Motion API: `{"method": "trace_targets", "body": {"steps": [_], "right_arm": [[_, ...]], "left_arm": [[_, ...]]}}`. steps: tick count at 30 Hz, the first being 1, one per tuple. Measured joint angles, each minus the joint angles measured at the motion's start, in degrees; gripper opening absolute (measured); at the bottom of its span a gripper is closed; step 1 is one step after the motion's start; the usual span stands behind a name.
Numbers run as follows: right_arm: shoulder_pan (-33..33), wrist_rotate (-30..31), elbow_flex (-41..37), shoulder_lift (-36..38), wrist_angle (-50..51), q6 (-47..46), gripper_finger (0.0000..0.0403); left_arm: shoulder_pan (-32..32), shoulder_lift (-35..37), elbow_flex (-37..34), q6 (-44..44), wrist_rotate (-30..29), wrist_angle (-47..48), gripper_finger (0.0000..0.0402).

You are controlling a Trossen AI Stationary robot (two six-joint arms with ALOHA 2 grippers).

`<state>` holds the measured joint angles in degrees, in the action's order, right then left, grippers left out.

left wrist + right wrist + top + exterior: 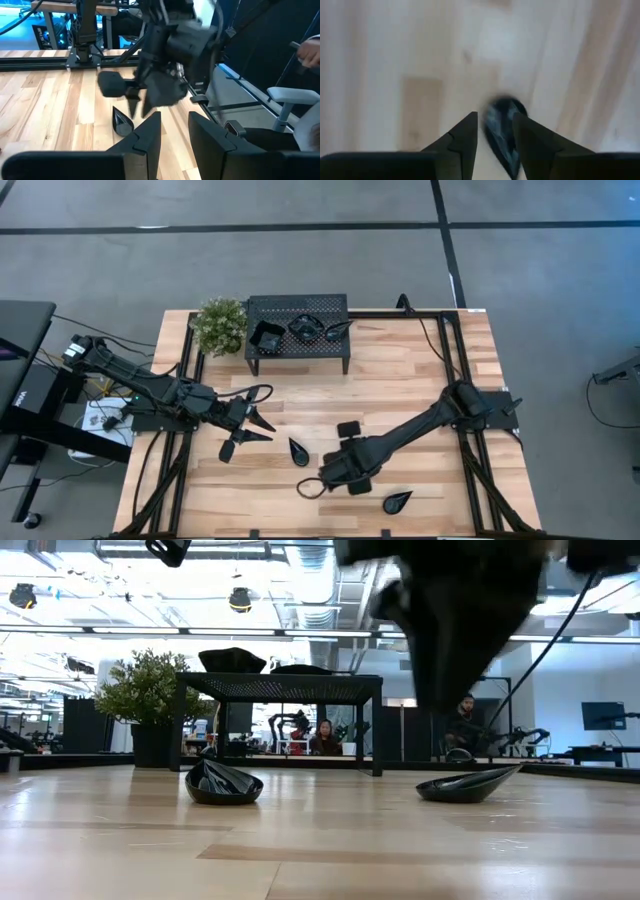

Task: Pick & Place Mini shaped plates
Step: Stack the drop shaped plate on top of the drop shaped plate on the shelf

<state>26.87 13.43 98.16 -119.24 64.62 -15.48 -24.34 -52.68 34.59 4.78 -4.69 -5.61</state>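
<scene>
Bare wood lies open across the table's [400, 380] middle. At the far edge the perforated stand [297, 330] and plant [220, 325] block passage. Near the front, two teardrop plates [299, 451] [396, 502] flank the right arm [420, 425].

Two glossy black teardrop-leaf plates [299, 451] lay loose on the wooden table. One sat near the centre, its point toward 11 o'clock. The other plate [397, 501] lay near the 6 o'clock edge, at about 4 o'clock from the first, point toward 2 o'clock. Both rested rim-up. About three more black plates [305, 329] sat on the perforated stand [340, 358] at 12 o'clock, their shapes hard to make out.
</scene>
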Motion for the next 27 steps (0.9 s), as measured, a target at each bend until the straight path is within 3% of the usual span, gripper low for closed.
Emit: {"method": "trace_targets", "body": {"steps": [3, 8, 23, 27], "right_arm": [[-0.58, -0.77, -0.22, -0.22, 3.76, -3.64, 0.0119], [-0.62, -6.02, -3.25, -1.19, -0.28, -4.49, 0.0119], [-3.48, -5.79, -13.17, -0.46, -11.03, -3.48, 0.0118], [-3.96, -7.22, -15.31, -0.44, -13.65, 0.32, 0.0098]], "left_arm": [[0.00, 0.02, 0.00, 0.07, 0.00, 0.08, 0.0100], [0.00, 0.01, 0.00, 0.15, 0.00, 0.25, 0.0100], [0.00, 0.02, 0.00, 0.15, 0.00, 0.28, 0.0100], [0.00, 0.02, 0.00, 0.15, 0.00, 0.20, 0.0100]]}}
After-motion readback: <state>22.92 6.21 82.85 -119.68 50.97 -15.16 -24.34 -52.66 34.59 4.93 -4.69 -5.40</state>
